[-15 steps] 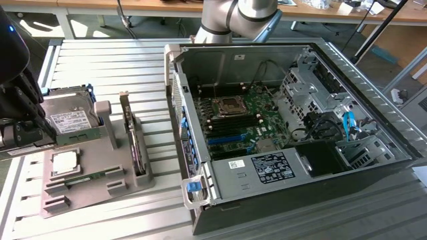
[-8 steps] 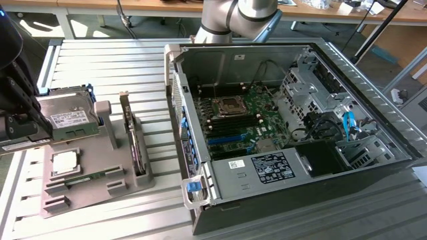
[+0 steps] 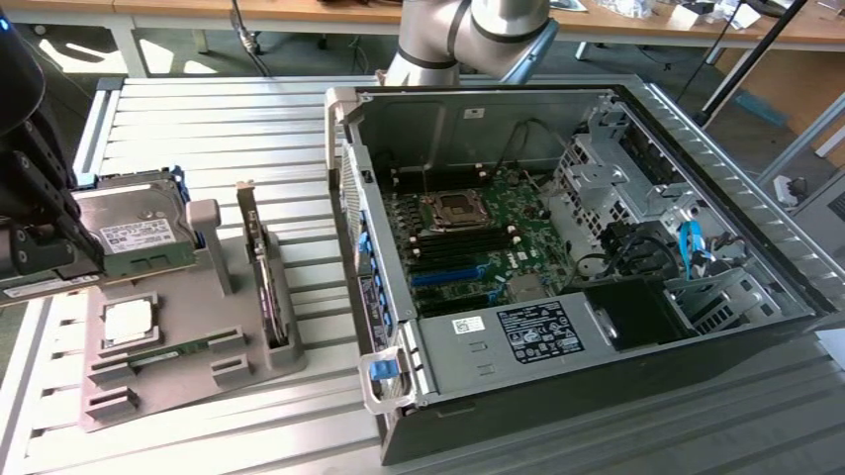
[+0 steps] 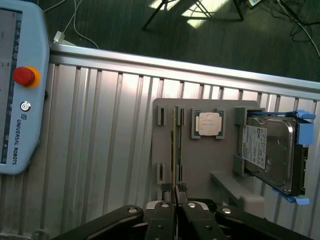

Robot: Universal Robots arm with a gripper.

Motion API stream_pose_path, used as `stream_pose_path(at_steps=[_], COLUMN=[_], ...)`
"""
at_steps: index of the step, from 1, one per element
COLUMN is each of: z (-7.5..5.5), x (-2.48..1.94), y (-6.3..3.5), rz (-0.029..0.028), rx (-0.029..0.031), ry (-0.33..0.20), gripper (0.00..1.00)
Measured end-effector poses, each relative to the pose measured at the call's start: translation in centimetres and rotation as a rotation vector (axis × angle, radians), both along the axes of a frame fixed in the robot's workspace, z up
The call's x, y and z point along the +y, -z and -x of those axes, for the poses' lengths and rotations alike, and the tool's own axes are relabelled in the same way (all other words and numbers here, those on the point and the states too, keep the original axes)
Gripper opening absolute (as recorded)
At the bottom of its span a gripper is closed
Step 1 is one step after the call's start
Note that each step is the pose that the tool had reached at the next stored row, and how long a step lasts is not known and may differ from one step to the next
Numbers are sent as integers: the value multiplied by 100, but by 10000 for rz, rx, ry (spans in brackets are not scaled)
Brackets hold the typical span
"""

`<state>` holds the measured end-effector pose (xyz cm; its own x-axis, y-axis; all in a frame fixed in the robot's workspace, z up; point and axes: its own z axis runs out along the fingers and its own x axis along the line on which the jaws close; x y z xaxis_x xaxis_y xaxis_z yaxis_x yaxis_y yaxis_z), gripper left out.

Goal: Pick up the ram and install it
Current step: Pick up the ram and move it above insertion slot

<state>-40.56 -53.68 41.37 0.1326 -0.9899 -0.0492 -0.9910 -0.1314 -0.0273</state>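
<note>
The ram [image 4: 174, 145] is a thin green stick lying in a slot of the grey fixture tray [image 4: 205, 160], seen edge-on in the wrist view. In the exterior view the ram [image 3: 172, 350] lies low on the tray [image 3: 198, 391], below the square silver processor [image 3: 129, 322]. My gripper [image 4: 174, 190] hovers well above the tray with its fingertips [image 4: 167, 189] slightly apart, lined up over the near end of the stick and holding nothing. The dark wrist end of my arm [image 3: 34, 198] hangs at the exterior view's left edge, above the tray.
A hard drive [image 3: 133, 233] in a blue-edged carrier and an upright expansion card [image 3: 264, 277] stand on the same tray. The open computer case [image 3: 634, 327] with its motherboard [image 3: 469, 233] lies on the exterior view's right. A teach pendant [image 4: 20, 90] rests beside the tray on the slatted table.
</note>
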Motion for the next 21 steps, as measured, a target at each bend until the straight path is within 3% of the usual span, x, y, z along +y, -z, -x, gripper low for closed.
stream_pose_path(at_steps=[17, 21], z=[-261, -382], x=[0, 0], y=[3, 3], rz=[-3, -3], rx=[-3, -4], ry=[1, 1], gripper=[12, 12])
